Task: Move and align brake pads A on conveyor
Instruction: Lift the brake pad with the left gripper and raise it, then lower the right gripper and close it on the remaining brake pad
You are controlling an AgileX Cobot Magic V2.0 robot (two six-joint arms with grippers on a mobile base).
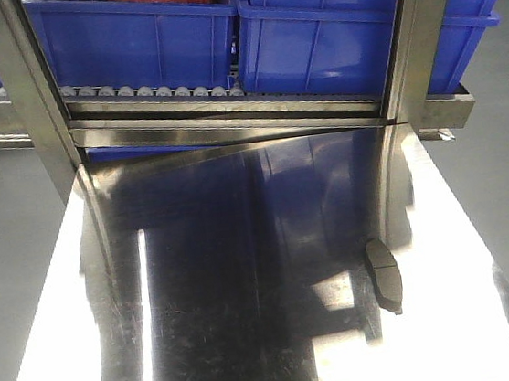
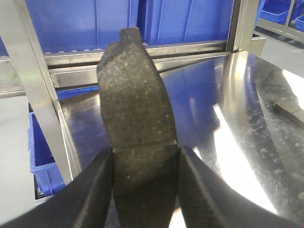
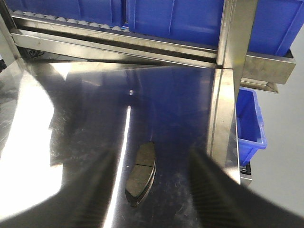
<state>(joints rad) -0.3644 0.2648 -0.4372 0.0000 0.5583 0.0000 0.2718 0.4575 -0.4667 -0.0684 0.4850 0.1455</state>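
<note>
Nearest, in the middle of the left wrist view: the left gripper (image 2: 146,154) closed firmly on a held brake pad (image 2: 135,95), clamped from the cross groove downward, standing on end, held clear of the steel tabletop (image 2: 247,142). At the right edge of that view, a flat grey shape lying on the steel, too cropped to name.

Lower centre of the right wrist view: the right gripper (image 3: 153,159) spread wide, holding nothing, hanging above a loose brake pad (image 3: 141,173). Lying flat on the tabletop, between the two blurred fingers (image 3: 90,190) but apart from both. Same loose brake pad (image 1: 385,277) at lower right of the front view, near the tabletop's right side, with a dark sliver of the right gripper at the far right edge.

Farther back, across the top of every view: a roller conveyor (image 1: 152,94) carrying blue bins (image 1: 127,39), framed by steel posts (image 1: 22,88).

Conveyor in view, but no pad visibly placed or aligned. Judging from that: early in the job. One pad picked up and held aloft, one waiting under an open gripper, any others out of sight. Left to do, by this reading: carrying to the conveyor, setting down, lining up, then the same again for the rest.
</note>
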